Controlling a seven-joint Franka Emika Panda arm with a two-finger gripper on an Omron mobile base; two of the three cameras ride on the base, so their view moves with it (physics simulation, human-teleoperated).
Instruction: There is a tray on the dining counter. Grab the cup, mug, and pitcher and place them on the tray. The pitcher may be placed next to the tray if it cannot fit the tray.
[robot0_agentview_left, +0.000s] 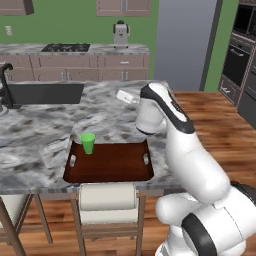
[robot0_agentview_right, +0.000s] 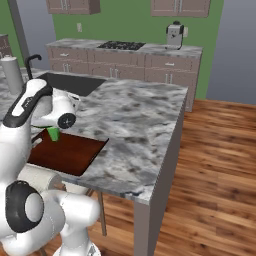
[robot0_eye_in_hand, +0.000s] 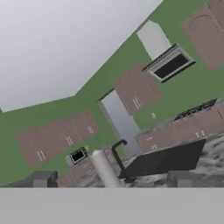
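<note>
The dark reddish-brown tray (robot0_agentview_left: 115, 167) lies at the near edge of the marbled dining counter (robot0_agentview_left: 45, 130). The green cup (robot0_agentview_left: 88, 143) stands upright in the tray's far left corner, also seen in the right base view as cup (robot0_agentview_right: 53, 134) on tray (robot0_agentview_right: 70, 152). My gripper (robot0_agentview_left: 121, 94) hovers above the counter behind the tray, pointing towards the sink. In the hand view the gripper (robot0_eye_in_hand: 110, 179) is open, its fingertips (robot0_eye_in_hand: 41, 178) far apart with nothing between them. The mug and the pitcher are out of view.
A dark sink (robot0_agentview_left: 45, 92) with a black faucet (robot0_agentview_left: 6, 75) is set in the counter's far left. A pale upright cylinder (robot0_agentview_right: 11, 74) stands beside it. A stool (robot0_agentview_left: 107, 200) sits under the counter's near edge. Wood floor (robot0_agentview_right: 215, 165) lies to the right.
</note>
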